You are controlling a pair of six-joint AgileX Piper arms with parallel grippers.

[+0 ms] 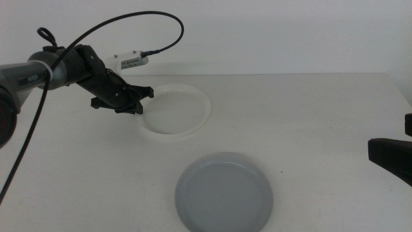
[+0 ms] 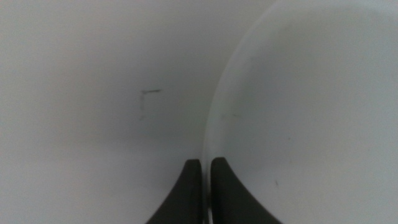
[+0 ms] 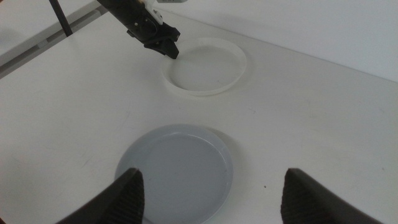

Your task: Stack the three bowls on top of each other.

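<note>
White bowl (image 1: 175, 111) sits at the far middle of the table (image 1: 309, 129), and the left claw (image 1: 138, 108) is at its near-left rim. In the left wrist view the two jaws are almost together with the bowl's thin rim between them, one jaw outside, one inside, so the claw looks pinched shut on the white bowl. The bowl seems to rest flat on the table, not yet lifted.

The grey bowl (image 1: 224, 192) lies nearer the camera, to the right of the left claw and well apart from it, empty inside. Only these two bowls show; no green one is in view.

The right claw (image 3: 211, 186) waits at the table's right edge, jaws wide open, holding nothing, with the grey bowl just ahead of it.

Likely step: lift the white bowl and carry it to the grey one. To do it well: keep the pinch firm, since a one-sided rim grip will probably let the bowl droop. Lift straight up first, clear the grey rim, centre over it, lower until nested, then release. Dragging could push the bowl out of the jaws.
</note>
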